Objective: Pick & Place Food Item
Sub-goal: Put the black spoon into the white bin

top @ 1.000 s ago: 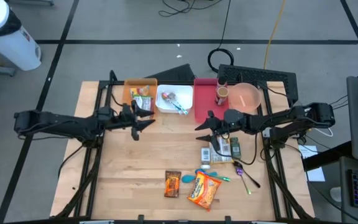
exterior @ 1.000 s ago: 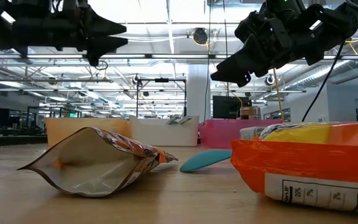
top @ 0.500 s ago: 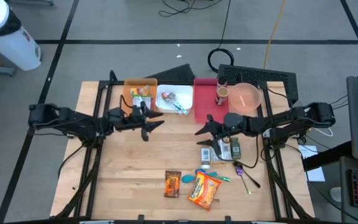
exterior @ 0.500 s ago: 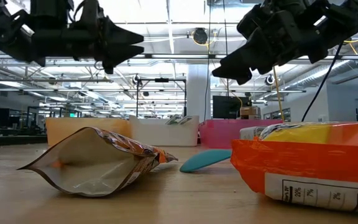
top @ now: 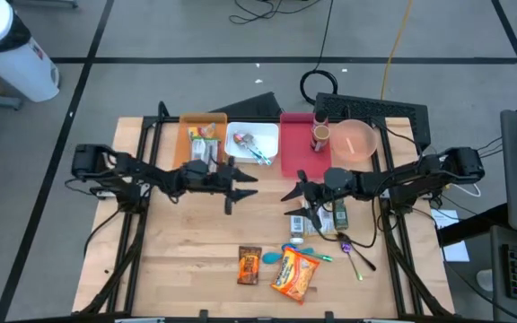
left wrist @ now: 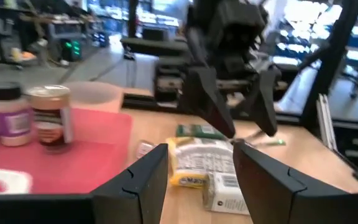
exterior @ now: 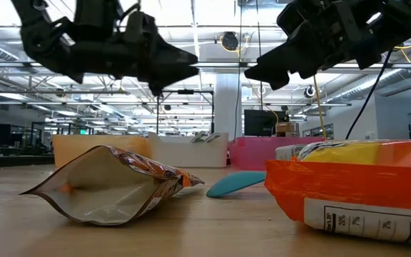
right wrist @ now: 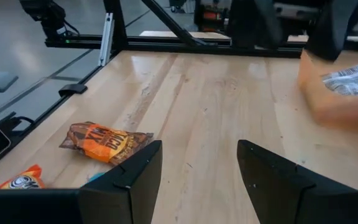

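Both hands hover half open, holding nothing; right hand [top: 296,193] (nearer) sits well above the packets [top: 319,213]; left hand [top: 240,184] hangs well apart.

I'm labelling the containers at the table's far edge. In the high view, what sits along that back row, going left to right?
Orange bin → white bin → red tray → pink bowl.
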`<state>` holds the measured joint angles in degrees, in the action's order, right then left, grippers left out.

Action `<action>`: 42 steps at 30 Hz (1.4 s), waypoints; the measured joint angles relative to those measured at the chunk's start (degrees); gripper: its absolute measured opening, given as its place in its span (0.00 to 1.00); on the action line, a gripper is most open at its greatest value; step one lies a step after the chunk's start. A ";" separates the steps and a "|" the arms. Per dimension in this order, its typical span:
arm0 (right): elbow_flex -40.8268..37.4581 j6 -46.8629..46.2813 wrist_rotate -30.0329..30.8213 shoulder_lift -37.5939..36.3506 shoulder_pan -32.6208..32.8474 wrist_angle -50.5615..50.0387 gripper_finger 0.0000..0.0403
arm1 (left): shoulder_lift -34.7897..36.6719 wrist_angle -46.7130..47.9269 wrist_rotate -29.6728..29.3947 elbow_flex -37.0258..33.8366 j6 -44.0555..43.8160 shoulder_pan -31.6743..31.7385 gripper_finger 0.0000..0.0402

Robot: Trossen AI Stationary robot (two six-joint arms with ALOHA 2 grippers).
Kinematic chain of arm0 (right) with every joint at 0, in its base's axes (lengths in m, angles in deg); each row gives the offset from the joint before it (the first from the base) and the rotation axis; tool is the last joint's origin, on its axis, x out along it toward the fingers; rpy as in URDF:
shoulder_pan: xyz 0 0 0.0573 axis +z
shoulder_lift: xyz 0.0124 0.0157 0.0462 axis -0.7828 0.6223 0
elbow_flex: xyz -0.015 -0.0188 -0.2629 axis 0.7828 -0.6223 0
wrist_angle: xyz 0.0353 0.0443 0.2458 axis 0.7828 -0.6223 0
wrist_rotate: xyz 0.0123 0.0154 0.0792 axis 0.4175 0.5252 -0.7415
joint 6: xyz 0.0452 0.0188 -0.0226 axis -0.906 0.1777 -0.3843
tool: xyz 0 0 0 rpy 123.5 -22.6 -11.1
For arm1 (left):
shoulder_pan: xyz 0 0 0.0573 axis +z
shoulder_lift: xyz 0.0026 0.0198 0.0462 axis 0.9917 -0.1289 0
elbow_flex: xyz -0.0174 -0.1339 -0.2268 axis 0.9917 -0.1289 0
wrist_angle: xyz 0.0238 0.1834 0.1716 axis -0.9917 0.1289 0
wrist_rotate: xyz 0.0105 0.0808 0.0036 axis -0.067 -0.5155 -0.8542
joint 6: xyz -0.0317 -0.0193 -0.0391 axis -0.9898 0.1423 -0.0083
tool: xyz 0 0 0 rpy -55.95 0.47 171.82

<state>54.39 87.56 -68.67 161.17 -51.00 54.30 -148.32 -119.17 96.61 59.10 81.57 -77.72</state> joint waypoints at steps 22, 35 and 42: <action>0.02 6.66 -0.22 0.02 7.14 -7.26 0.50 | -5.72 45.53 -0.12 24.00 5.41 -6.51 0.46; 0.48 2.47 9.66 -7.48 17.44 -17.09 0.50 | -5.72 47.69 -0.05 25.80 5.85 -10.61 0.46; 6.10 -7.12 21.81 -11.61 22.46 -39.85 0.50 | -5.72 50.50 -2.07 25.80 5.19 -10.61 0.46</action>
<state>60.49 80.44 -46.85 149.56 -28.54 14.45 -154.04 -68.66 94.54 84.90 86.76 -88.33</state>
